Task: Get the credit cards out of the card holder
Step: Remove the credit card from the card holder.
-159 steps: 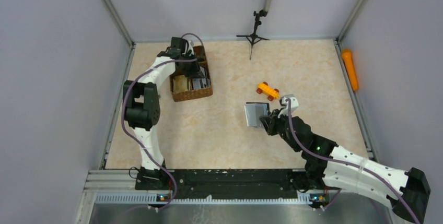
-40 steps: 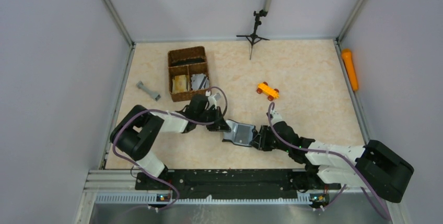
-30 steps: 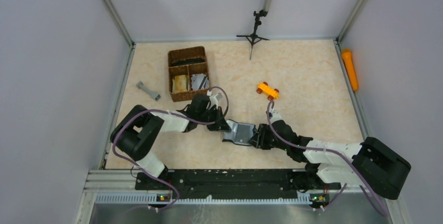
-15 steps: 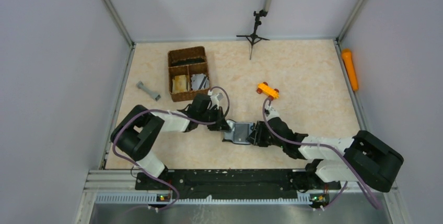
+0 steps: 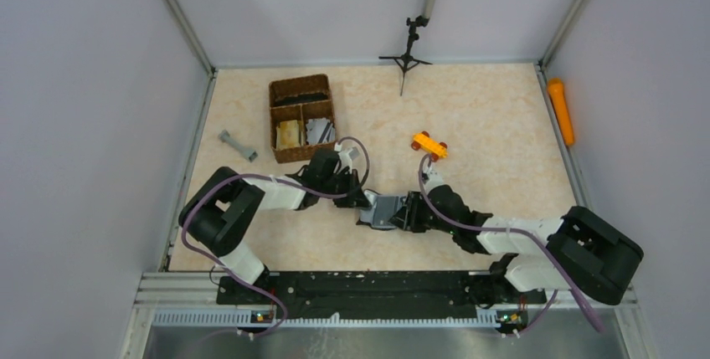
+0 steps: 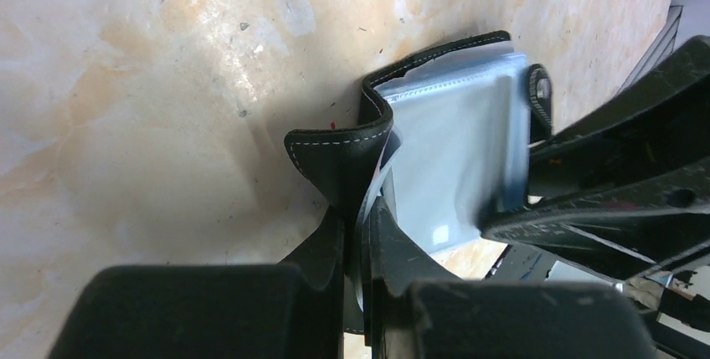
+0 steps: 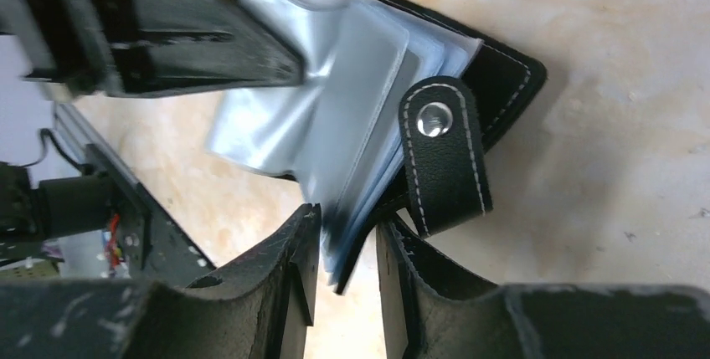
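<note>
Both arms are stretched low and angled inward, so that the wrists nearly meet. The left end effector [image 5: 362, 202] is pinched tight on the card holder [image 5: 383, 209] cover; the right end effector [image 5: 408, 212] is partly open around its opposite edge.

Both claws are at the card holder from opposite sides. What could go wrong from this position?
1. The left claw pinches only a buckled fold in the black cover of the card holder; a pull could make it slip free.
2. The right claw straddles the whole stack of plastic sleeves and the cover edge, not one card, so it may drag or tear sleeves instead of drawing a card out.
</note>
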Tool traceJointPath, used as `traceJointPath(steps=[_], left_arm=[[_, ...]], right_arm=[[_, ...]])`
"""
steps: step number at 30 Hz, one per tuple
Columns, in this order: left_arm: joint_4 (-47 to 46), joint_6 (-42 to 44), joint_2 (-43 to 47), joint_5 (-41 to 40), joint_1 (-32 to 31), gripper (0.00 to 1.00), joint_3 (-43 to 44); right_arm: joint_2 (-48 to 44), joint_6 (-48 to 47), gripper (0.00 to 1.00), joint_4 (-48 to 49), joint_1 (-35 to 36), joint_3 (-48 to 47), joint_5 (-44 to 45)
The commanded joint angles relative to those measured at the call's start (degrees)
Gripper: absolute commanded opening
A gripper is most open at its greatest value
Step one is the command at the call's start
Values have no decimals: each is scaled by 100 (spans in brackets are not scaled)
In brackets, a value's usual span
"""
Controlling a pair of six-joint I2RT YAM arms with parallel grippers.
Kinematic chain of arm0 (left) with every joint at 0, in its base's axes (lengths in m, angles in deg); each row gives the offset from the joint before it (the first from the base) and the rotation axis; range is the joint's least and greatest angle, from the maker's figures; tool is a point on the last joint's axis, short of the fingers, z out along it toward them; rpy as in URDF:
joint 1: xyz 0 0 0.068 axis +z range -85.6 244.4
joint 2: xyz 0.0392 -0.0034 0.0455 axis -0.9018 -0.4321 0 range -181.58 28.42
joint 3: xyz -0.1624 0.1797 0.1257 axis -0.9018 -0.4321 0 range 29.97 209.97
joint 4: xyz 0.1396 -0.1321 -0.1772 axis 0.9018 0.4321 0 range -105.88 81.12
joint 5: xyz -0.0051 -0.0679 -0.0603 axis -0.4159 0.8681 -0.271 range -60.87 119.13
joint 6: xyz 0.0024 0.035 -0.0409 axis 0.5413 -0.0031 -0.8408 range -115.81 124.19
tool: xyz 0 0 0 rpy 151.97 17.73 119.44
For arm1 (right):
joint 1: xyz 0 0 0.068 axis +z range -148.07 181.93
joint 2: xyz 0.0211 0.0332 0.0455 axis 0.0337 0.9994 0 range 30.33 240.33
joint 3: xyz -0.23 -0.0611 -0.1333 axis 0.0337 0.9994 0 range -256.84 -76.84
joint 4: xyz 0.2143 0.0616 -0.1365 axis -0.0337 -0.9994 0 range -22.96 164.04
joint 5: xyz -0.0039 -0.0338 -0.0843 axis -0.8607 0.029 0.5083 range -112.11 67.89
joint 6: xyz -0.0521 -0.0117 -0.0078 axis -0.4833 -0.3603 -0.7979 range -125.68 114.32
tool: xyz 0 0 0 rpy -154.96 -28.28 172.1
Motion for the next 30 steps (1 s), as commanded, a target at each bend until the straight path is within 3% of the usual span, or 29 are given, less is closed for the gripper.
traceJointPath(steps=[1,6,9,15,30], left_arm=[[125,97,-313,-88,-280,3,35],[92,58,-349,-52,-282,2,30],[68,42,-320,-39,-283,2,21],[56,35,-299,-34,-293,2,6],[56,22,-290,-56,-288,2,-27]], right_arm=[[-450,-25,31,1210,20,42,-148],[-750,34,29,1345,20,223,-59],[-759,31,22,907,20,123,126],[-587,34,19,254,25,-117,257],[-479,119,45,257,23,-131,186]])
